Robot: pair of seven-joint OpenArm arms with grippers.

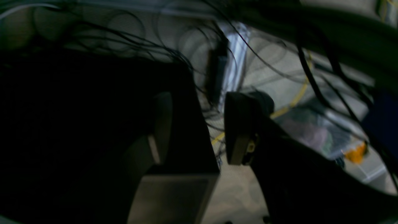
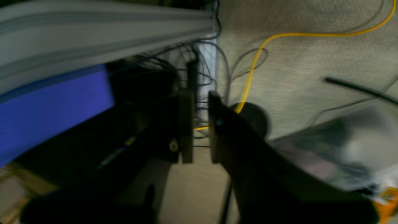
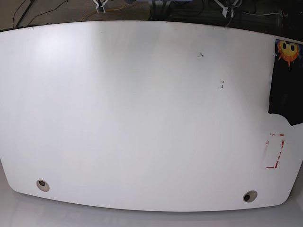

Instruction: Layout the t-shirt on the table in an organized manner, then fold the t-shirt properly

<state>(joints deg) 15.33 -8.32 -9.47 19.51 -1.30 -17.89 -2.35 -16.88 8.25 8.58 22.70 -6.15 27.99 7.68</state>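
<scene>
White tabletop fills the base view, the table (image 3: 142, 118) bare across nearly all its glossy face, with two small round holes near the 5 and 7 o'clock edge and a red rectangular marking (image 3: 274, 151) at about 4 o'clock. The t-shirt (image 3: 285, 82) sits at the far 3 o'clock edge, a narrow black strip with its orange smiling face uppermost, part of it cut off by the frame — bunched or folded, I cannot tell which. Neither arm shows over the table. Both wrist views look at carpet and cables, so the arms seem off the surface, probably drawing back after work. The left gripper (image 1: 199, 130) has its fingers spread with nothing between them; the right gripper (image 2: 199, 130) has its fingers nearly together, a slim gap, pinching nothing. Work on the t-shirt has already begun, by my judgement.
</scene>
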